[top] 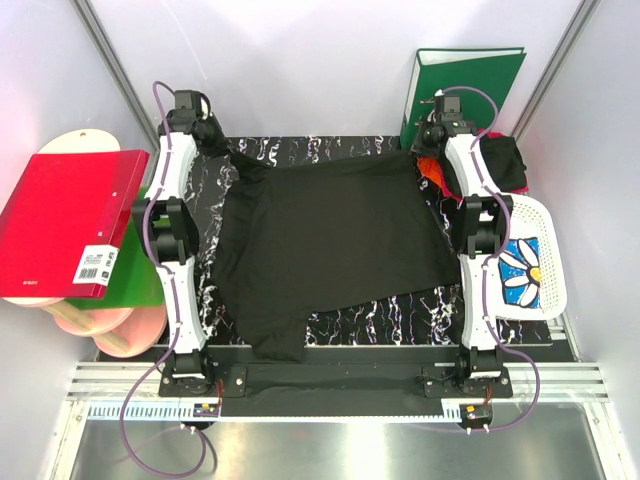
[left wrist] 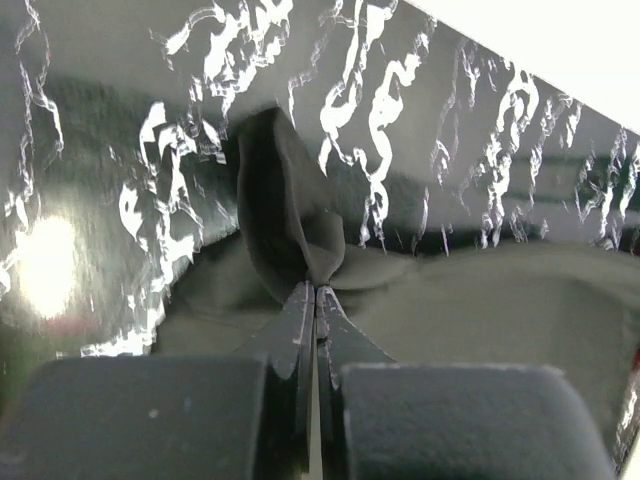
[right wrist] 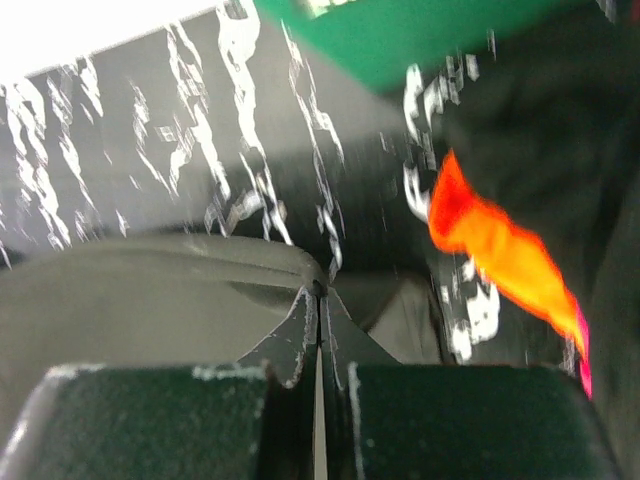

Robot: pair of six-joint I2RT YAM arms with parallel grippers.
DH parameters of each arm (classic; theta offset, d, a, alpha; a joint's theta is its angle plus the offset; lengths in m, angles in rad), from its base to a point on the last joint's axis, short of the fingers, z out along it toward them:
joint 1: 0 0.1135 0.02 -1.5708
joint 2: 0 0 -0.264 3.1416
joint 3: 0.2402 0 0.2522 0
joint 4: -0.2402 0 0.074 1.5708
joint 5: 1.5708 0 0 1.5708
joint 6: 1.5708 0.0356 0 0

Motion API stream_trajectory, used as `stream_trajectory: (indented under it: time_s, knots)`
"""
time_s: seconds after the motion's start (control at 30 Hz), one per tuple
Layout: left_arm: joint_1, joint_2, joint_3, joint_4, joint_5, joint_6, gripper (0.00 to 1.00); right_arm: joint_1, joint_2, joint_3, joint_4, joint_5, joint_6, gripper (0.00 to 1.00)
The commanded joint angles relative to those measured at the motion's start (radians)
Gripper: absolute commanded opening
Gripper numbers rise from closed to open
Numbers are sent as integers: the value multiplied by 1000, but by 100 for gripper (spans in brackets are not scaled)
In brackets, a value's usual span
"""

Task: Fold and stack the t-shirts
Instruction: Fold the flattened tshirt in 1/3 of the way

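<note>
A plain black t-shirt (top: pixel 330 235) lies spread over the black marbled table top, one sleeve hanging toward the near edge. My left gripper (top: pixel 212 132) is shut on the shirt's far left corner; in the left wrist view the pinched cloth (left wrist: pixel 285 215) bunches up above the closed gripper (left wrist: pixel 316 290). My right gripper (top: pixel 428 143) is shut on the shirt's far right corner, seen in the right wrist view as the closed gripper (right wrist: pixel 320 292) on the grey-looking hem (right wrist: pixel 170 262). An orange-red t-shirt (right wrist: pixel 495 245) and dark shirts (top: pixel 500 162) lie piled at the far right.
A green ring binder (top: pixel 462 85) stands at the back right. A white lattice basket (top: pixel 535 260) holding a shirt with a flower print sits at the right. A red binder (top: pixel 65 220), a green sheet and round boards lie at the left.
</note>
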Motion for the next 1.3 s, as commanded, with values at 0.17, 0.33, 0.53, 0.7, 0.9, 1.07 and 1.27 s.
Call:
stream_trajectory:
  time_s: [0.17,0.33,0.53,0.7,0.9,1.07,1.27]
  knots:
    - [-36,-454,-405,33,4,-43,0,9,-381,-334,-19,-21,9,0]
    - [-45,-611,-574,-34,-24,-59,0,9,-461,-452,-45,-53,15,0]
    - [-53,-715,-695,-184,-52,-51,0,9,-514,-580,-111,-86,9,0]
    - [-53,-728,-773,-255,-47,-43,0,9,-460,-571,-264,-109,13,0]
    - [-76,-735,-838,-323,-55,-31,0,9,-417,-572,-382,-87,6,0]
    - [-82,-721,-875,-393,-67,-16,0,9,-365,-540,-482,-28,6,0]
    - [-85,-680,-945,-430,-56,3,0,9,-291,-520,-591,34,16,0]
